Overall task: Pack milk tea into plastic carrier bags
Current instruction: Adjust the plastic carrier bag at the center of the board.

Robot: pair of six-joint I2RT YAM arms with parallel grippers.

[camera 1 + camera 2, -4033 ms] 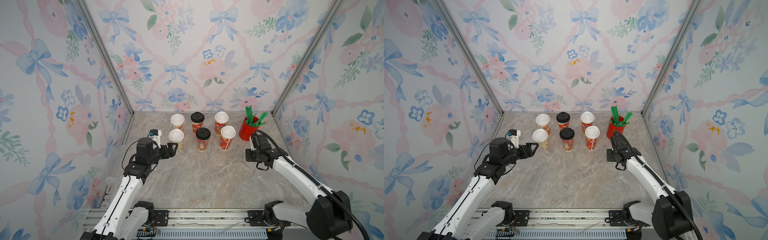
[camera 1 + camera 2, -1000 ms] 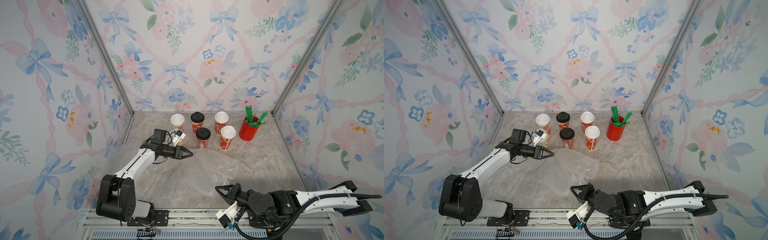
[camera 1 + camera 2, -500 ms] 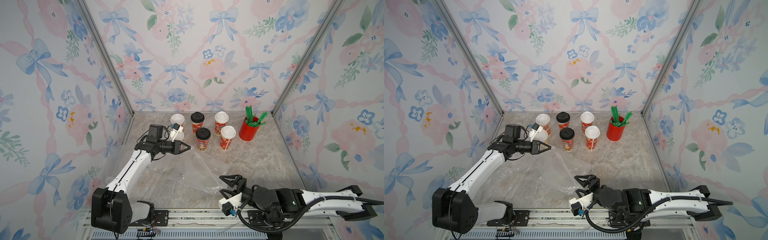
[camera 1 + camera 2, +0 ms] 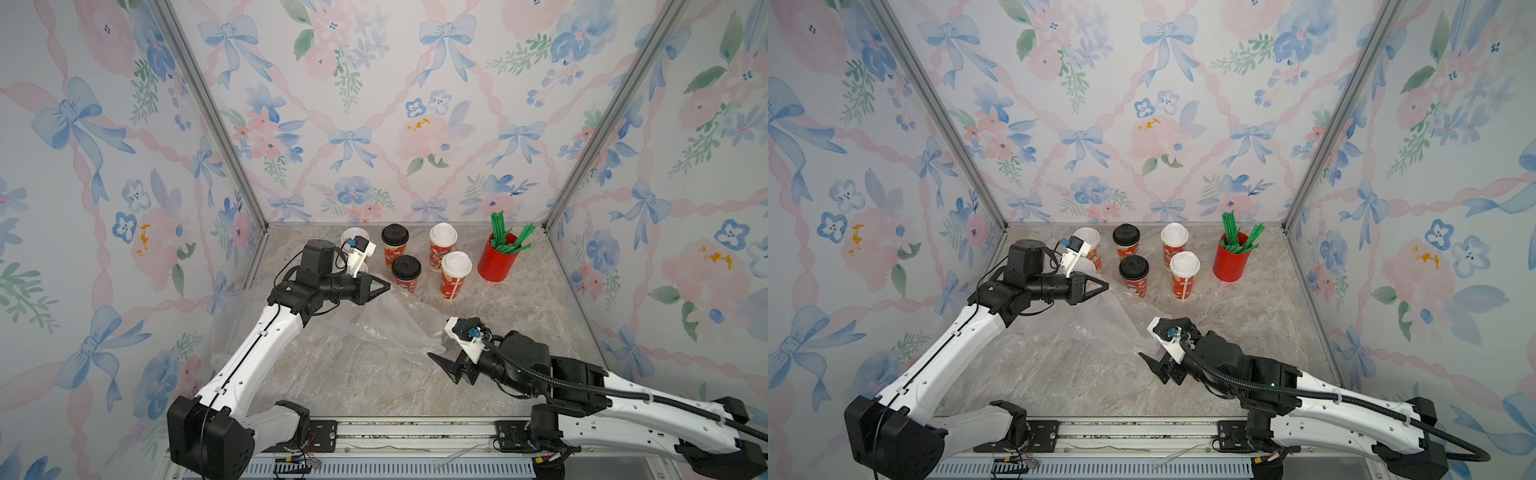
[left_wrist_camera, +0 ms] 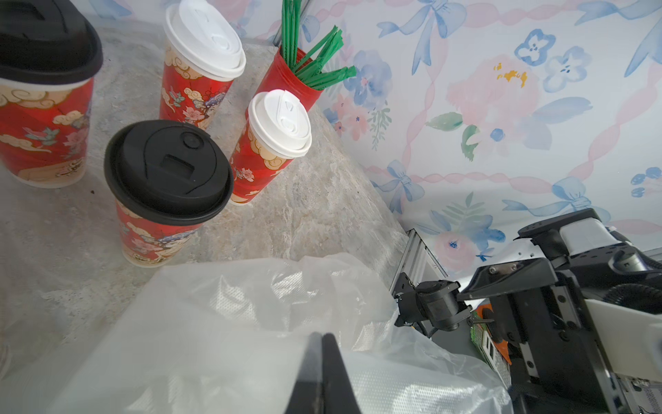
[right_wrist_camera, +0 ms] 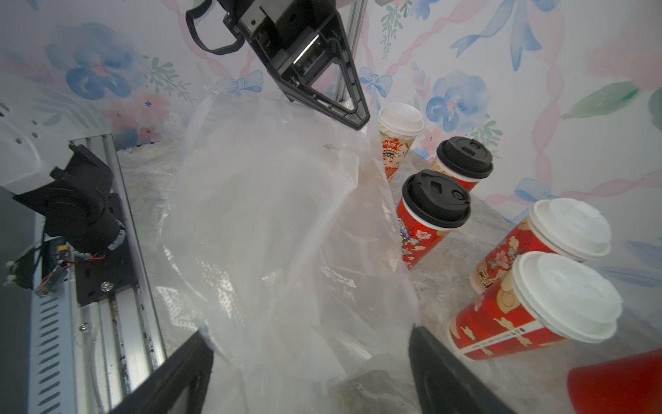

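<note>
The thin clear crinkly plastic carrier bag point(image 4: 390, 328) hangs in the air over the middle of the grey marbled tabletop point(image 4: 353, 386). Its long axis runs on a diagonal from the back left, just in front of the cups, toward the front right. Its far end points up and back, lifted off the surface by the left gripper point(image 4: 384, 286), whose black fingers are pressed together on the film (the left wrist view shows the fingers point(image 5: 308, 380) meeting with plastic bunched on either side). The near end sags toward the right gripper point(image 6: 311, 333), whose jaws stand wide apart with loose film lying between them. Behind the bag, six tall tapered paper cups stand upright in two rows: two red-printed cups with black domed lids point(image 4: 406, 270), two red-printed cups with white lids point(image 4: 456, 274), and two cream-printed white-lidded cups point(image 4: 1090, 245) partly hidden behind the left wrist. The nearer black-lidded cup sits just beside the raised end of the bag. A plain red lidless cup of green straws point(image 4: 496, 262) stands to the right of the rows, well apart from the bag.
</note>
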